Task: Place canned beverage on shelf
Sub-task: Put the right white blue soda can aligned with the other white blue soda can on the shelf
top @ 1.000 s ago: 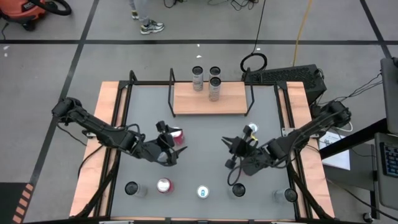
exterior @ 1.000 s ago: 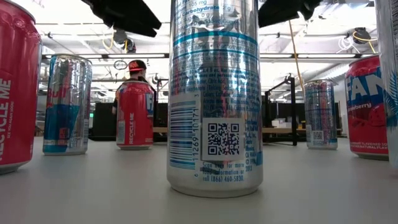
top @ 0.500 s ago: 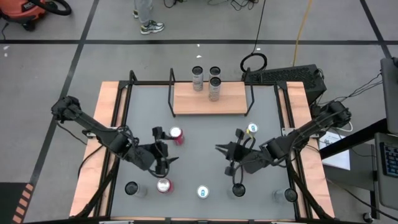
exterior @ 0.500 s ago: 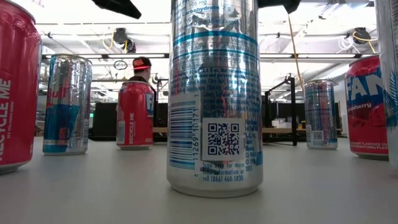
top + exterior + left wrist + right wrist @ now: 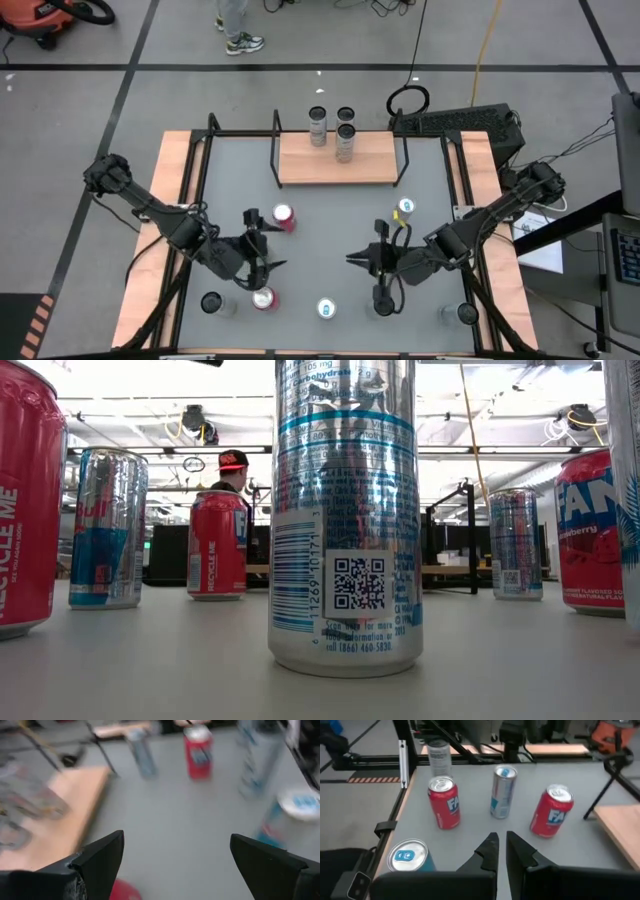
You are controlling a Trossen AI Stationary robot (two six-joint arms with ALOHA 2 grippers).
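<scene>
A: Setting? Robotics lab in an open industrial hall.
B: Evidence: grey concrete floor (image 5: 80, 110) with black tape lines, shop vacuum (image 5: 40, 20) at 10 o'clock, ceiling strip lights (image 5: 500, 450), wood-edged test table (image 5: 180, 200).

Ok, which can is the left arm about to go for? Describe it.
Start at the table's near edge, where a row of cans stands. Second from the left is a red can, right under the left gripper. Its neighbours are silver.

Grey floor (image 5: 80, 110) with dark lines; bright ceiling lights (image 5: 120, 405).
</scene>
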